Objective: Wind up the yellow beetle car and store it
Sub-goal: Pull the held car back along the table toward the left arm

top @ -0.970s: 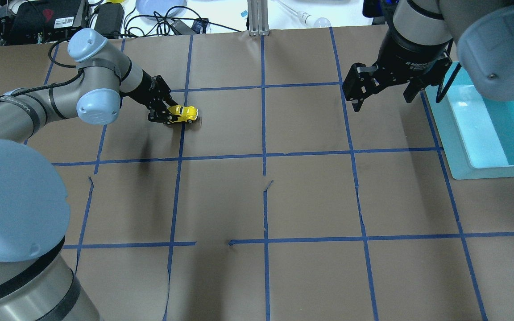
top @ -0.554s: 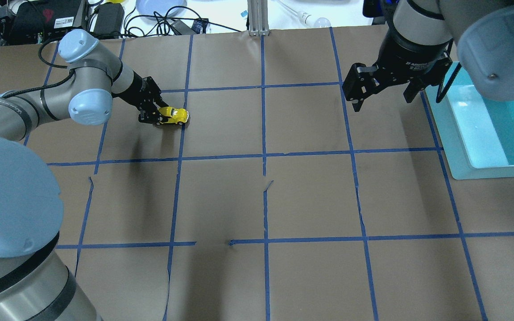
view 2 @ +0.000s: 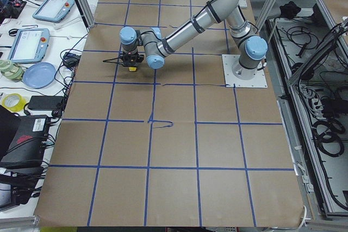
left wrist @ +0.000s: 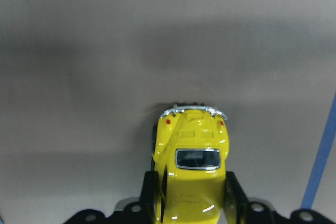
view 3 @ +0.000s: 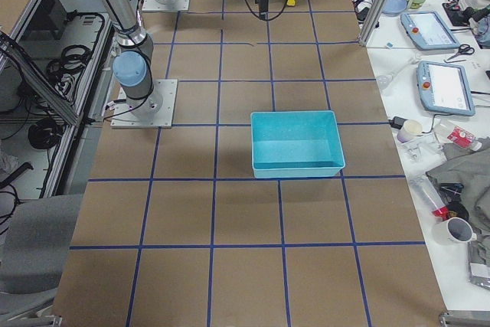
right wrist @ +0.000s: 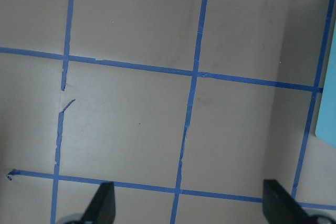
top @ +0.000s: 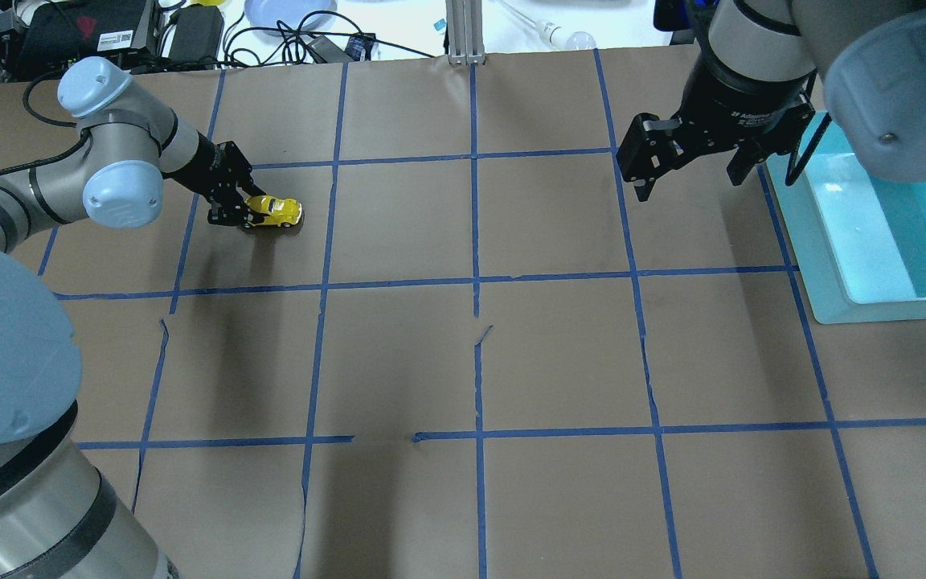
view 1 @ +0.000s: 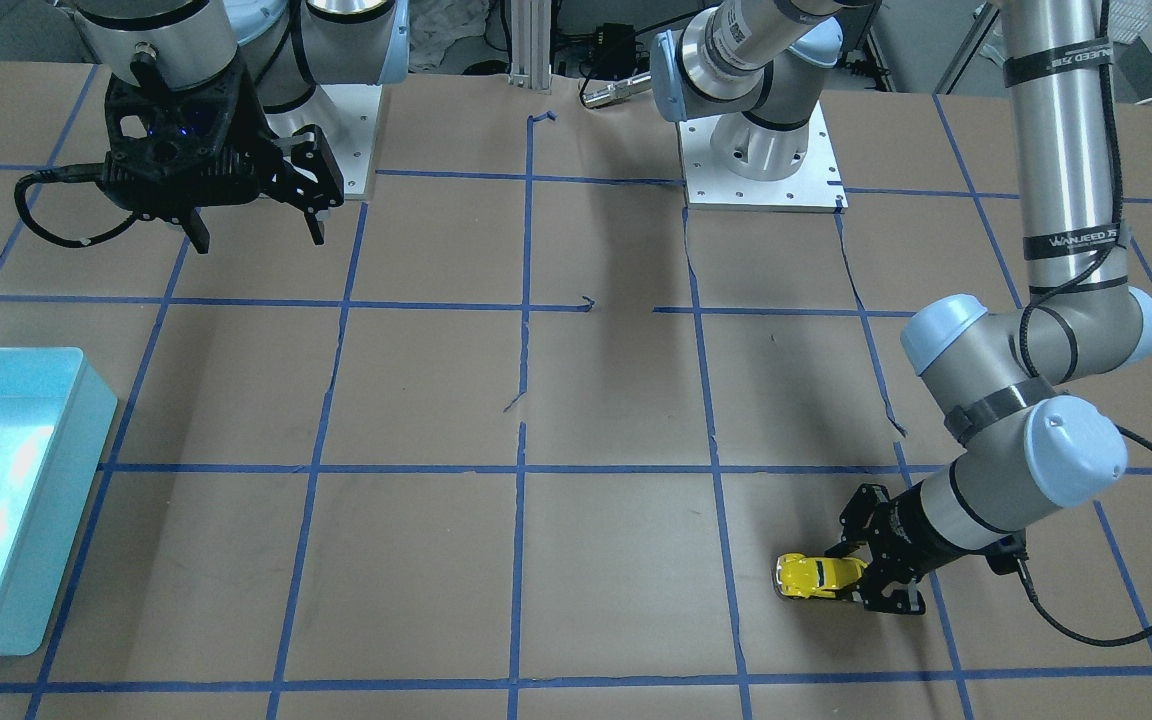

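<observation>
Closest to my side of the robot, the brown bench (top: 559,362) with its blue tape lines (top: 475,281) looks as it did a second ago.

Farther out on the robot's left, the left fingers (left wrist: 235,196) are clamped on the flanks of the yellow beetle car (top: 274,211). The wrist camera shows one black finger on each side of the body. The end with the chrome bumper and two small red lights points away from the wrist. The car looks to be sitting low on the paper, though I cannot make out the wheels touching.

This is where the change is. A second ago the car straddled the upright tape line in the overhead view. Now it lies wholly inside the square on the robot's left of that line, well clear of it. The fingers and forearm have travelled the same way with it, and the grip is unchanged.

At about the same depth on the robot's right, the right fingers (right wrist: 103,203) stand wide apart over bare paper, holding nothing. They have not shifted. Just beside them, at the bench's right edge, the teal bin (top: 813,265) sits where it was. The car remains well apart from it, across the bench.

Beyond the far edge are cables, black boxes and a blue plate (top: 278,12).
</observation>
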`<state>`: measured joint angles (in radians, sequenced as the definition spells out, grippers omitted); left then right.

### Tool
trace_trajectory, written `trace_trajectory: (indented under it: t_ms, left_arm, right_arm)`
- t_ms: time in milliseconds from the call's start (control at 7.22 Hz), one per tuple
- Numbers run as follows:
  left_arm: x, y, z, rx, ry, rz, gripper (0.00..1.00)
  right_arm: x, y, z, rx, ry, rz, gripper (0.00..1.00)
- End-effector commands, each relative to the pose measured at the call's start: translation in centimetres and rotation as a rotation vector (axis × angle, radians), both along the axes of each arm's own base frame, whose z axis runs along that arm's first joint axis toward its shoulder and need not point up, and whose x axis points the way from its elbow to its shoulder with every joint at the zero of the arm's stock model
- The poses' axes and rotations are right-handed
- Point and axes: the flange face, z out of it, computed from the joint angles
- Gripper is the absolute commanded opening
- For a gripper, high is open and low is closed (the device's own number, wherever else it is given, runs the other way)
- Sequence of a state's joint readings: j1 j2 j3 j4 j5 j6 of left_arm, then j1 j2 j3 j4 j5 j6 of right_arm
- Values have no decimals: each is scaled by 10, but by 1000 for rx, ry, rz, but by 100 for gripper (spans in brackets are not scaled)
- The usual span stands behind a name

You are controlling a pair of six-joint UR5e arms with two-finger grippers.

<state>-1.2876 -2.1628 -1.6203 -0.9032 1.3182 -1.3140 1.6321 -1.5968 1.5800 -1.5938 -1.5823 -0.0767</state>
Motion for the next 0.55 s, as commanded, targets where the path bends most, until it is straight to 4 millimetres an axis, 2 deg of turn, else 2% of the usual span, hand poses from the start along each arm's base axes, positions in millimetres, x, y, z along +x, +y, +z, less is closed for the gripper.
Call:
trace_trajectory:
  t_ms: [0,277,416]
  left_arm:
    - [41,6,-4,-12,-9,-41,0]
    - [80,10,-6,-32,-27,-74,0]
    - [105,14,-3,-39,-34,-53,0]
  right_arm:
    - [0,0,0,0,1,0,100]
    - [0,0,0,0,-1,0,100]
    - [0,0,0,0,-1,0,100]
